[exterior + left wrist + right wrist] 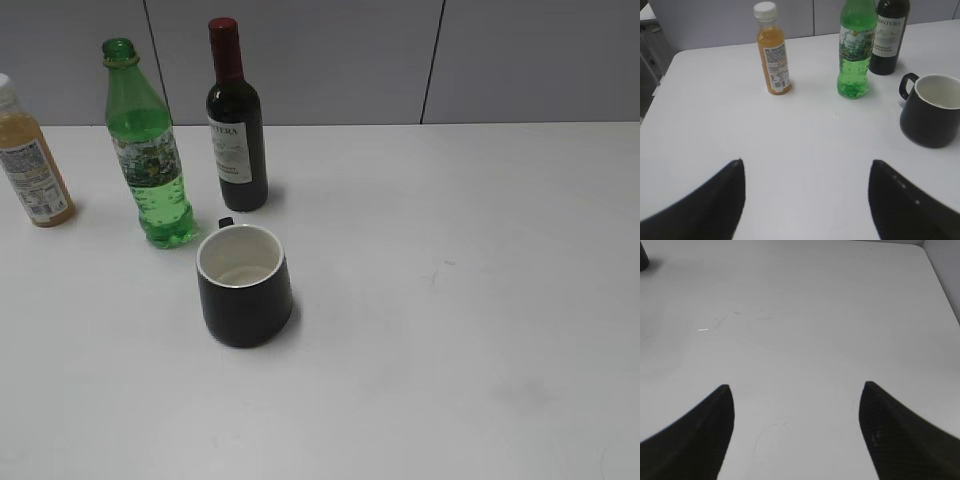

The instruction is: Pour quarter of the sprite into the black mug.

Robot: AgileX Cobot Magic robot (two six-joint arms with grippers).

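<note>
Sprite bottle (857,47): clear green plastic, bumpy base; ahead of left end effector (807,172).
Mug (931,110): matte black, white inside; ahead-right.
Wine bottle (890,35): behind sprite bottle.
Juice bottle (772,48): ahead-left.
End effectors: left and right (797,392) released, empty, over worktop (815,315).

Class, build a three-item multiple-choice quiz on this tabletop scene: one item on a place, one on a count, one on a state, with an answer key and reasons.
1. What stands directly behind the black mug in the exterior view?
A. the wine bottle
B. the orange juice bottle
C. nothing

2. How many bottles are on the table?
A. two
B. three
C. four

3. The sprite bottle's mouth is:
A. capped in white
B. capped in red
C. capped in green

Key: 1 A, the wine bottle rises just behind the mug. 2 B, sprite, wine and orange juice. 3 C, its green neck ends in a green cap.
</note>
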